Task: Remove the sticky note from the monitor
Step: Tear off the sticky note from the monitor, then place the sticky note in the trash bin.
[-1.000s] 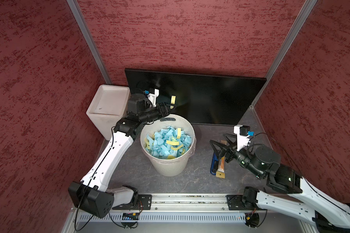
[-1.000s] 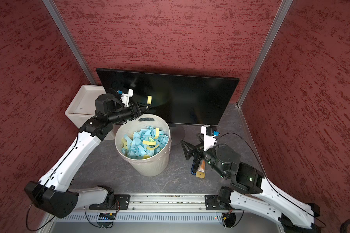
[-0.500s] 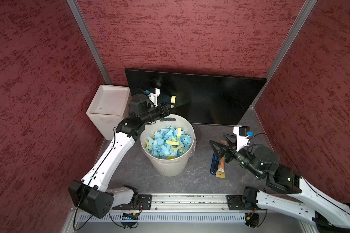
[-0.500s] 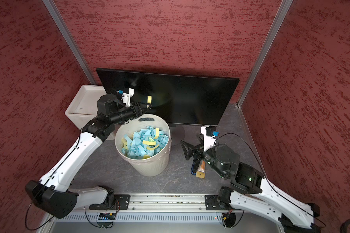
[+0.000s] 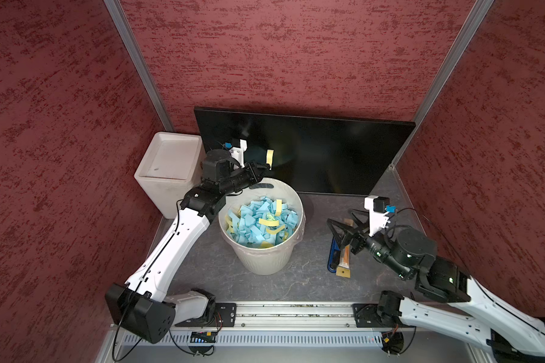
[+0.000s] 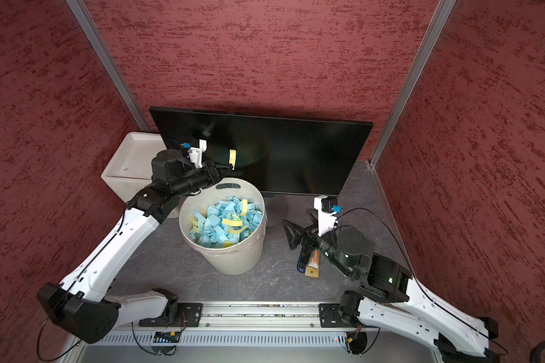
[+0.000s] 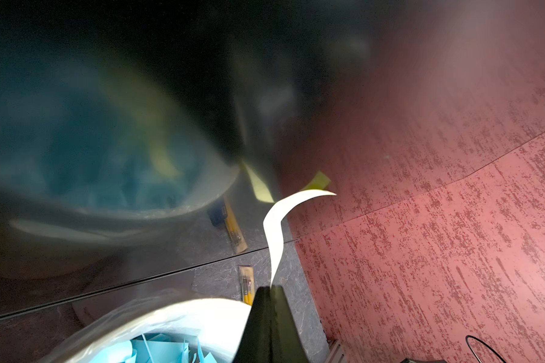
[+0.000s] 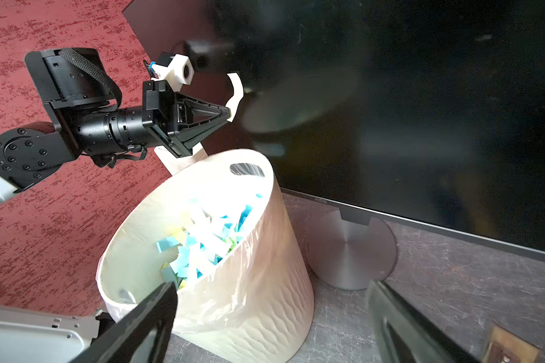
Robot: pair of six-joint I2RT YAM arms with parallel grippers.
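A pale yellow paper sticky note point(image 5: 269, 156) clings to the left part of the large glossy black monitor point(image 5: 328, 151) at the far side of the tabletop point(image 5: 312, 283), long axis running up the screen, middle against the screen, upper and lower ends curling away from the glass. The left gripper point(image 5: 262, 166), much the nearer, has its fingers closed on that lower end; the right gripper point(image 5: 343, 221) hangs well apart at near right, fingers spread wide, empty. The monitor's small frame logo point(image 8: 320, 200) is unreadable.
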